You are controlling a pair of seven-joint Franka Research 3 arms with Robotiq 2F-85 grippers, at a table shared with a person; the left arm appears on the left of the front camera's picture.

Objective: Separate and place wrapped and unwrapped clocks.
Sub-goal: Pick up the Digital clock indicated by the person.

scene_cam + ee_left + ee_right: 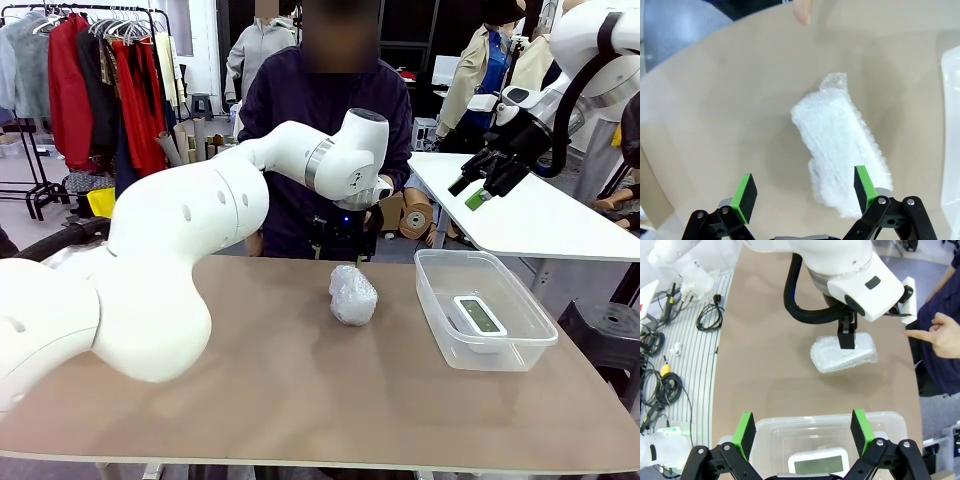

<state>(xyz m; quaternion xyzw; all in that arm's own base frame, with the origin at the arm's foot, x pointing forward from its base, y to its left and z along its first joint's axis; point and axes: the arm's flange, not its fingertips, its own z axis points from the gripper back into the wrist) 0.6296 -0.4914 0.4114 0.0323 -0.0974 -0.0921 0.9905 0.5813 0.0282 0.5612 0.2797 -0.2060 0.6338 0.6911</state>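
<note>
A wrapped clock [352, 295], a white bubble-wrap bundle, lies mid-table. My left gripper [350, 250] hangs just above and behind it, open. In the left wrist view the bundle [840, 145] sits toward the right pad, with the left gripper [804, 192] standing wide and holding nothing. The unwrapped clock [480, 316], white with a greenish screen, lies inside a clear plastic bin [432, 300] on the right. My right gripper [490, 182] is raised high at the right, open and empty. Looking down from the right gripper [802, 432], I see the bin [765, 432], the clock [820, 462] and the bundle [842, 354].
A person stands at the far edge, with a hand [940, 335] pointing toward the bundle and a fingertip [802, 12] near the table. A second white table [540, 215] stands back right. Cables [660, 380] lie on the ribbed metal platform beside the table.
</note>
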